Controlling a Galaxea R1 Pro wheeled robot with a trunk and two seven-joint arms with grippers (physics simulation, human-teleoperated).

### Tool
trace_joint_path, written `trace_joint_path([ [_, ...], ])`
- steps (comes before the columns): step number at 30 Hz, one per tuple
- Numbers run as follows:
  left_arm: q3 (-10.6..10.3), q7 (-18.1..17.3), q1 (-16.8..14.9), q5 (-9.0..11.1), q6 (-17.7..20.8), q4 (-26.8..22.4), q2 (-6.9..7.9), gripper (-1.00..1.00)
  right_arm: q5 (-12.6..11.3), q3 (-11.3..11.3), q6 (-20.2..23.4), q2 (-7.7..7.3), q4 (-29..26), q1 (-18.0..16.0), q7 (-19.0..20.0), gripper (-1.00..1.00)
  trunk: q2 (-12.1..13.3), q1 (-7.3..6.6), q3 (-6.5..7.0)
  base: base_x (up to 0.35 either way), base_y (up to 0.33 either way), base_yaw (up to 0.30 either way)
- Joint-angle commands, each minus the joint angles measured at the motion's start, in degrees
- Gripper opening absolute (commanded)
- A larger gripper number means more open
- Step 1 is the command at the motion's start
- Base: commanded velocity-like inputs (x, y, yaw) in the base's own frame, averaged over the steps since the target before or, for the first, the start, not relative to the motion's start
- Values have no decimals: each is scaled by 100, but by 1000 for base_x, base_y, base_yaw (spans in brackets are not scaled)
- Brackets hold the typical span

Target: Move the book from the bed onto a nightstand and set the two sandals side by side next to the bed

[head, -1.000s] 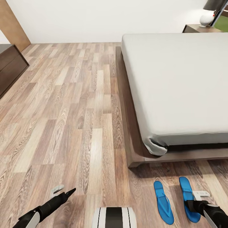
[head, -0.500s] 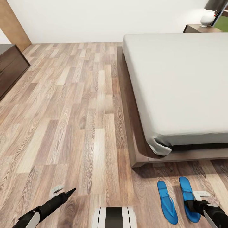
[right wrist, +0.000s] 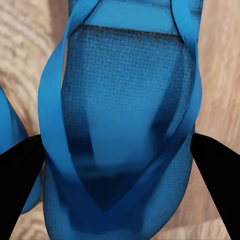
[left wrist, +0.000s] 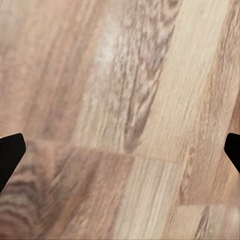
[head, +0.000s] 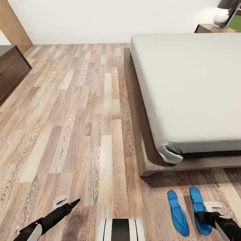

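Note:
One bright-blue sandal lies on the plank floor and another is held just above it, off the bed's (head: 187, 83) near corner. The left sandal (head: 177, 217) lies free. My right gripper (head: 210, 211) grips the right sandal (head: 196, 205) by its edges. In the right wrist view that sandal (right wrist: 125, 125) spans the gap between the two dark fingers (right wrist: 20, 175), and the other sandal's edge (right wrist: 7, 125) shows beside it. My left gripper (head: 66, 202) hangs open over bare floor (left wrist: 120, 120). A nightstand (head: 214, 28) stands beyond the bed's far corner. The book is out of view.
A long dark dresser (head: 11, 70) runs along the left edge, with a brown wooden panel (head: 15, 23) behind it. A lamp (head: 222, 13) sits on the nightstand. Wide open floor (head: 83, 100) lies between the dresser and the bed.
The whole view has shifted, so the bed and the free sandal sit slightly further right. The gripped sandal stayed with my right gripper, and the gap between the two sandals has narrowed.

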Motion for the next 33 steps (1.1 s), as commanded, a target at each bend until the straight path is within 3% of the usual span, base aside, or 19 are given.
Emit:
trace_joint_path([
  [1,11,-20,-2,50,58,0,-2,100,-34,-12,36,-1,-11,0,20,-100,-3,1,-26,0,0,0],
  [31,11,-28,-2,50,58,0,-1,100,-33,-12,35,0,-11,0,20,-100,-43,79,-691,0,0,0],
  [33,11,-28,-2,50,58,0,-2,100,-34,-10,12,0,-14,0,34,-100,-43,79,-691,0,0,0],
])
